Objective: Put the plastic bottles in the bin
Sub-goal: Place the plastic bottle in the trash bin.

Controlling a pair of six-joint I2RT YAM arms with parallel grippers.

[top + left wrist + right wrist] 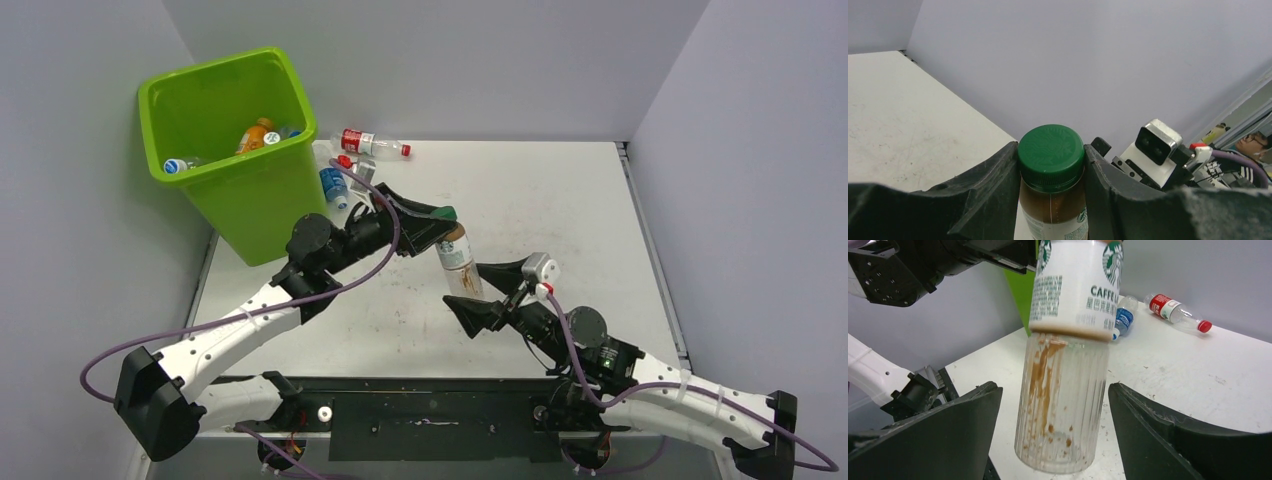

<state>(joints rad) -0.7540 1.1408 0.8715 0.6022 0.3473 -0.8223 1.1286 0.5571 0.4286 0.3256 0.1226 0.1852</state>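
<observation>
The scuffed white table [560,200] carries the bin [250,200] at ten o'clock — beside it, toward eleven, lie a red-labelled bottle [368,142] and a blue-labelled bottle [333,185].

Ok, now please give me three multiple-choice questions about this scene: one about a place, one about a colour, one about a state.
1. Where does the bin stand?
A. at the far left
B. at the far right
C. between the arm bases

2. What colour is the cap of the coffee bottle?
A. red
B. green
C. blue

3. How is the right gripper?
A. shut on the bottle
B. open, one finger on each side of the bottle
C. out of view

Answers:
1 A, the top view shows it far left.
2 B, the left gripper clamps a green cap in its wrist view.
3 B, gaps show on both sides of the bottle.
</observation>
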